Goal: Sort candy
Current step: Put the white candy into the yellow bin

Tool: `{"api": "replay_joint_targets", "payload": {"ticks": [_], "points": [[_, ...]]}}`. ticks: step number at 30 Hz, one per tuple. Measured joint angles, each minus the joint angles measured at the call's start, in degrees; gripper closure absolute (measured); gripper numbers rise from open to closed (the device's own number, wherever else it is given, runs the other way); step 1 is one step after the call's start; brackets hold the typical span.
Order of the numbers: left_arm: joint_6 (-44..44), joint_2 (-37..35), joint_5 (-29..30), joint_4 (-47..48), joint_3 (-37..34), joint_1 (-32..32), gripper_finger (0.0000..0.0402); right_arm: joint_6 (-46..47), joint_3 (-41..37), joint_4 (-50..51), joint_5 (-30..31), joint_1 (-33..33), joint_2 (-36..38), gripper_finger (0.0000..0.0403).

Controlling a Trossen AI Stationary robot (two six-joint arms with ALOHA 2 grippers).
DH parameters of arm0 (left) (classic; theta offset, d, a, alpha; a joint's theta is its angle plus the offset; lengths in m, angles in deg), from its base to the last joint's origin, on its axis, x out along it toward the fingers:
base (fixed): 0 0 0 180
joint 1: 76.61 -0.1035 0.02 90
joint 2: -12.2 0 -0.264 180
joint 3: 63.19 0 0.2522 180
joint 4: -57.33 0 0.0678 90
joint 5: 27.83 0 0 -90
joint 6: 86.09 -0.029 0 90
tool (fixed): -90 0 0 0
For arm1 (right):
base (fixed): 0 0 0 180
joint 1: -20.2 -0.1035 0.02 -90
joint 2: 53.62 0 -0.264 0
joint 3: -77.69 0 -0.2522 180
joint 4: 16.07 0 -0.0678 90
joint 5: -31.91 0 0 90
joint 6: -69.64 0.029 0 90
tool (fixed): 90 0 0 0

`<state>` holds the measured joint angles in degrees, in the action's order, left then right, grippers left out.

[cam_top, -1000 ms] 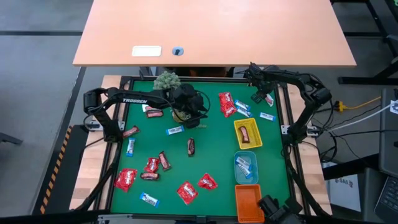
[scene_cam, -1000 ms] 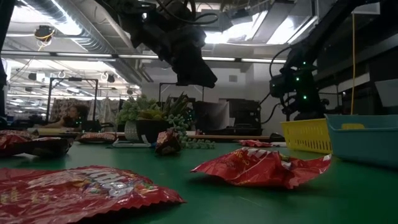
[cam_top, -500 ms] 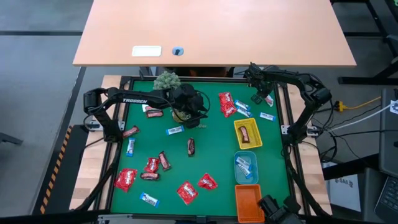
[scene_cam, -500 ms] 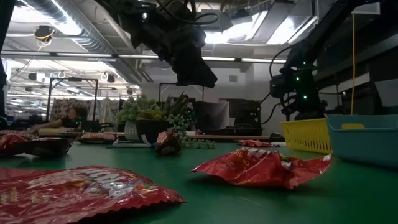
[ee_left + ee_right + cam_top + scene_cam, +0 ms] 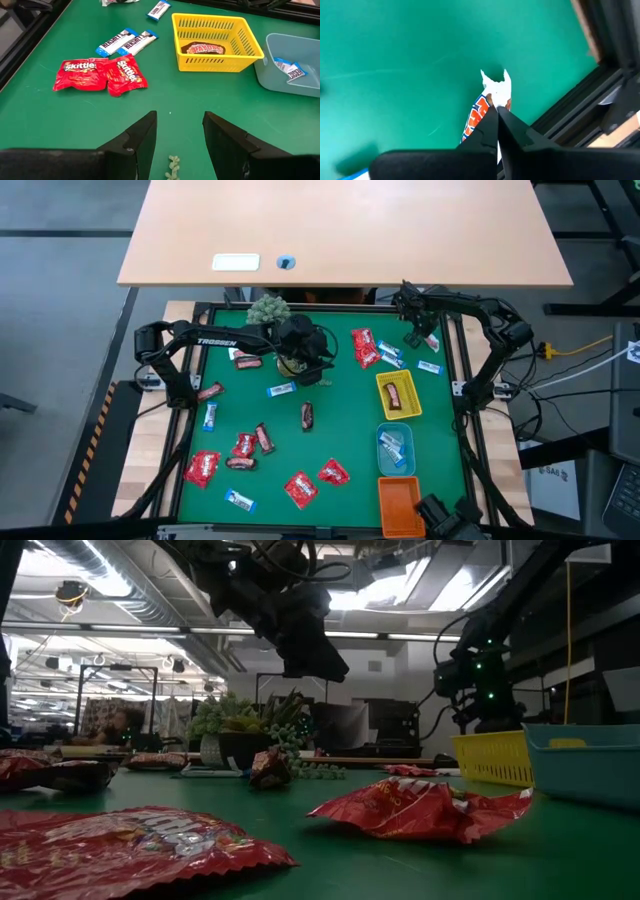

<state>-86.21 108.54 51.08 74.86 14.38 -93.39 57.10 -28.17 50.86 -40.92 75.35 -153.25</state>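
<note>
My right gripper [image 5: 497, 116] sat up at about 1 o'clock on the green mat [image 5: 340, 442], close to the frame, with its fingers pinched tight together on a white wrapper [image 5: 490, 102] with orange-red lettering. From the wrist camera the wrapper's white crimped end stuck out just past the fingertips, so I had it by one end.

My left gripper [image 5: 180, 131] hung over the back middle of the mat, roughly 11 o'clock, by the little potted plant [image 5: 268, 309]. Its fingers stood parted with nothing between them, only bare mat and a scrap of green underneath.

The rest of the candy was scattered everywhere. Two red packets [image 5: 99, 73] lay touching side by side ahead of the left gripper, with two blue-and-white bars [image 5: 126, 42] just beyond them. More red packets and dark mini bars were spread around 7 and 8 o'clock. On the 3 to 5 o'clock side, the yellow basket [image 5: 398, 413] had one brown bar in it, the blue tray [image 5: 380, 448] held blue-and-white wrappers, and the orange tray [image 5: 399, 504] sat at the front edge.
</note>
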Motion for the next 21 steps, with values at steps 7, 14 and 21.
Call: {"api": "replay_joint_targets", "payload": {"ticks": [7, 14, 21], "points": [[0.00, 0.02, 0.00, 0.02, 0.00, -0.02, 0.0246, -0.04, 0.00, 3.38, -6.29, 0.00, 0.02, 0.0402], [-0.02, 0.02, 0.00, 0.02, 0.00, 0.00, 0.0246, -0.36, 0.00, 5.70, -10.84, -0.02, 0.04, 0.0402], [-0.02, 0.02, 0.00, 0.02, 0.00, -0.02, 0.0246, -1.02, -0.04, 7.68, -15.81, -0.09, 2.18, 0.0403]]}}
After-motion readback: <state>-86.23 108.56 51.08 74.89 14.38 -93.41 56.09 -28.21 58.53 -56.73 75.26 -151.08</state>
